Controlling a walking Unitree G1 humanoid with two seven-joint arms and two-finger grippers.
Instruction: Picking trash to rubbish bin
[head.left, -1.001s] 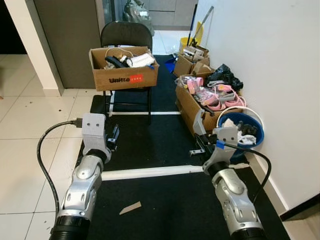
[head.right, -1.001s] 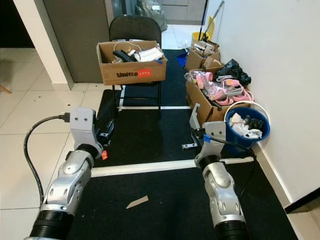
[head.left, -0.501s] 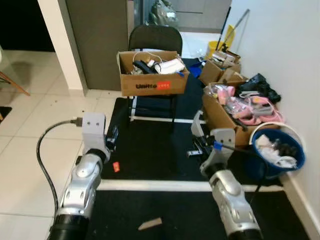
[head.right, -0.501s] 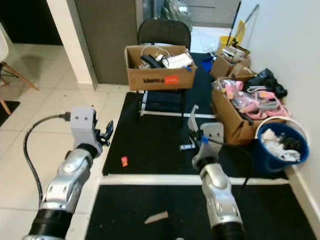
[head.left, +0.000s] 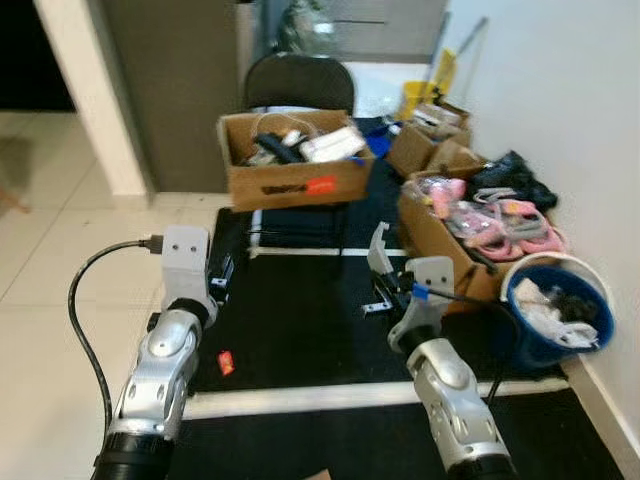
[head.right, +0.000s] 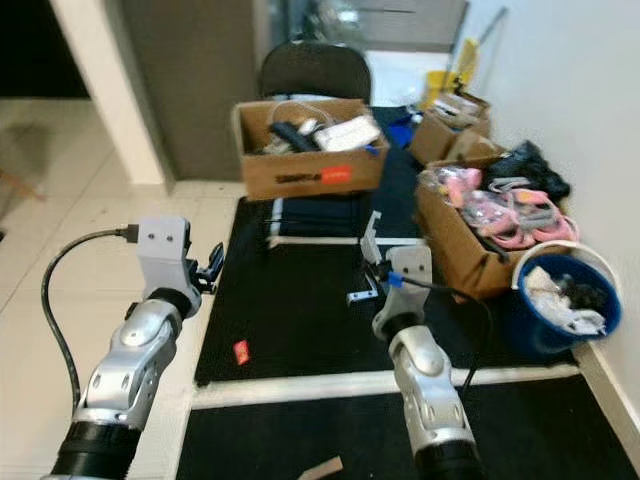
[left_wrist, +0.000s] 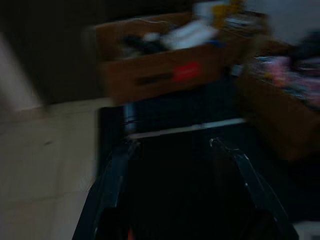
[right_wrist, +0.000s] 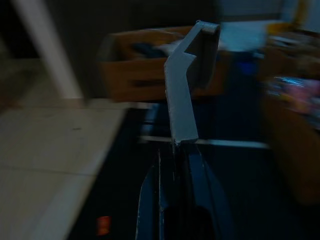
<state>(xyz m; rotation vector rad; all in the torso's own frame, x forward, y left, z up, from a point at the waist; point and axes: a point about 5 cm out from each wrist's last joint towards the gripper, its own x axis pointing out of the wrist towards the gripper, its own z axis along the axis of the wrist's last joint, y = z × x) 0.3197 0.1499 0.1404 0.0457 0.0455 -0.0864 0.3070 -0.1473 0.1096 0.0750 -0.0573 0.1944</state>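
My right gripper (head.left: 385, 292) is shut on a bent grey strip of trash (head.left: 377, 254), which stands up from the fingers (right_wrist: 170, 185) in the right wrist view. The blue rubbish bin (head.left: 590, 335) stands by the wall to the right of that gripper, with white and dark rubbish inside. My left gripper (head.left: 218, 276) hangs open over the black mat with nothing between its fingers (left_wrist: 116, 182). A small red scrap (head.left: 225, 362) lies on the mat below the left arm. A brown cardboard scrap (head.right: 322, 467) lies at the near edge.
A black chair (head.left: 298, 80) carries a cardboard box (head.left: 290, 175) of cables ahead. More open boxes (head.left: 450, 215) of clutter line the white wall on the right. White tape lines (head.left: 300, 398) cross the mat. Pale tiles lie to the left.
The whole view has swung as the robot turned, so the bin now sits further right and the brown scrap at the bottom edge. Both arms keep their pose; the right gripper still holds the strip.
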